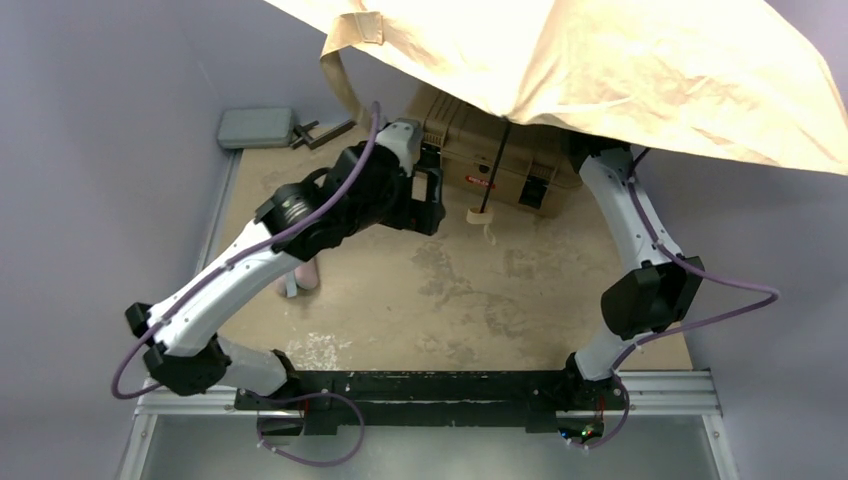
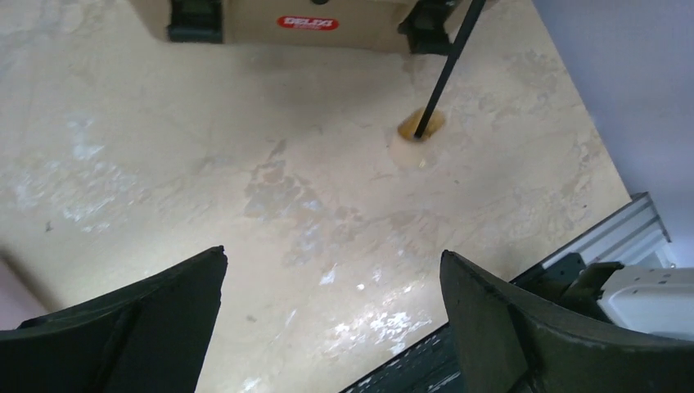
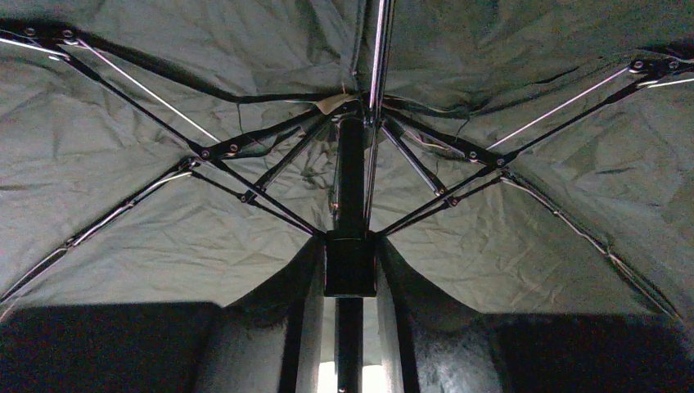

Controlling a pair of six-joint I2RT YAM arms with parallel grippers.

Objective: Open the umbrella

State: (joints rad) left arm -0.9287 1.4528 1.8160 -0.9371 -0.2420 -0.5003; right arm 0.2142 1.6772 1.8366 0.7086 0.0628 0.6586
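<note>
The umbrella (image 1: 620, 60) stands open, its beige-tan canopy spread across the top of the overhead view. Its thin black shaft (image 1: 497, 160) runs down to the cream knob handle (image 1: 478, 214), which hangs above the table. In the right wrist view I see the canopy's underside (image 3: 164, 205) with the black ribs spread, and my right gripper (image 3: 350, 262) is shut on the black runner on the shaft. In the overhead view the canopy hides that gripper. My left gripper (image 1: 430, 200) is open and empty, just left of the handle. Its view (image 2: 333, 252) shows the handle (image 2: 419, 131) ahead.
The tan toolbox (image 1: 490, 150) stands behind the handle, partly under the canopy, and shows in the left wrist view (image 2: 307, 20). A pink pouch (image 1: 305, 273) lies under my left arm. A grey case (image 1: 257, 127) sits at the back left corner.
</note>
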